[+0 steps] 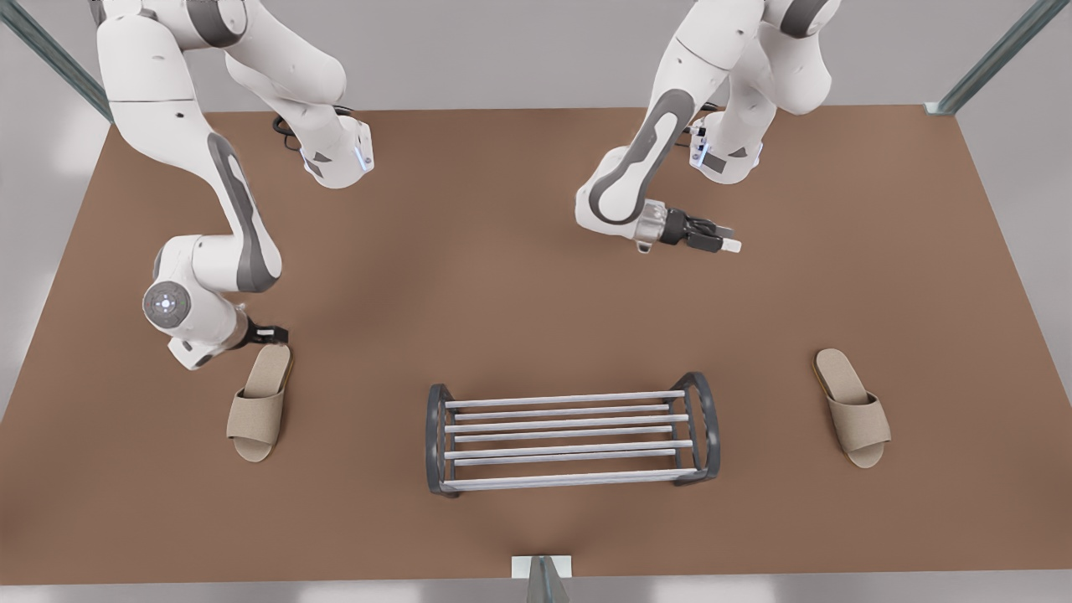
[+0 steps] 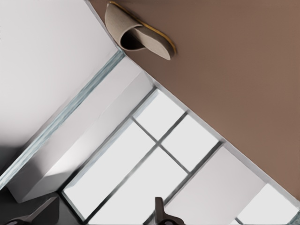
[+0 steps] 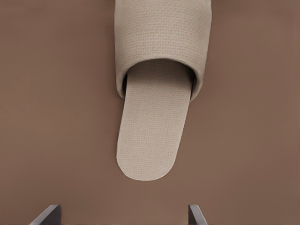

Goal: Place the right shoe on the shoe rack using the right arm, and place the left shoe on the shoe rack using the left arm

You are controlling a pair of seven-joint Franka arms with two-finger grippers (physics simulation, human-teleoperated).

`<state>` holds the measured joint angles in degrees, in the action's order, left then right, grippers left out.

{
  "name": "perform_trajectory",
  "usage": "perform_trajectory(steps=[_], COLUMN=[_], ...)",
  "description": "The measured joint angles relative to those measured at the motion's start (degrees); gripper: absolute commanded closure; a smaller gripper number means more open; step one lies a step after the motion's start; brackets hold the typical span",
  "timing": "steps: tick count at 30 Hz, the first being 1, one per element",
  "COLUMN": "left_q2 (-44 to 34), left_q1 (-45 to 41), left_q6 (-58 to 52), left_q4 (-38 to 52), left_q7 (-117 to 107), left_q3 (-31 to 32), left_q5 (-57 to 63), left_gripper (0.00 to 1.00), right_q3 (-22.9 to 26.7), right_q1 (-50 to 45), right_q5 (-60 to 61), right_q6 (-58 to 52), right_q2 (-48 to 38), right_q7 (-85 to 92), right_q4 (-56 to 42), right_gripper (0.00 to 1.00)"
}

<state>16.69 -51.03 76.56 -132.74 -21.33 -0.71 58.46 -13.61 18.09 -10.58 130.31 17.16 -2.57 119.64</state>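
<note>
Brown table [image 1: 536,276], rack [image 1: 572,439] lower centre, right shoe [image 1: 260,401] lower left, left shoe [image 1: 852,406] lower right, right gripper [image 1: 270,335] spread just above right shoe's heel, left gripper [image 1: 712,237] spread, upper centre-right, well apart from left shoe.

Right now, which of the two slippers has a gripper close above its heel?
The slipper on the front view's left: the right gripper hangs at its heel, jaws open. The other slipper lies far from the left gripper.
</note>
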Motion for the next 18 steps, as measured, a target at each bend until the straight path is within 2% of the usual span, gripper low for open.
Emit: perform_trajectory(steps=[3,7,12,18], left_q2=[0.98,2.21,4.71,10.46], left_q1=[5.02,15.1,28.28,40.58], left_q6=[12.51,22.48,34.94,43.85], left_q4=[-1.46,-2.01,-3.89,-2.32], left_q7=[-21.6,-53.73,-88.72,-119.84], left_q3=[-0.43,-0.83,-0.87,-0.87], left_q5=[7.86,23.95,48.08,69.17], left_gripper=[0.0,0.0,0.0,0.0], right_q3=[-0.01,-0.01,0.08,0.12], right_q1=[1.32,1.99,2.53,4.09], right_q5=[0.0,0.0,0.06,-0.03], right_q6=[7.33,13.3,16.86,18.89], right_q2=[1.52,5.01,8.82,11.08], right_q7=[0.27,0.56,0.81,1.35], right_q4=[-0.56,-2.66,-5.83,-5.52], right_gripper=[0.0,0.0,0.0,0.0])
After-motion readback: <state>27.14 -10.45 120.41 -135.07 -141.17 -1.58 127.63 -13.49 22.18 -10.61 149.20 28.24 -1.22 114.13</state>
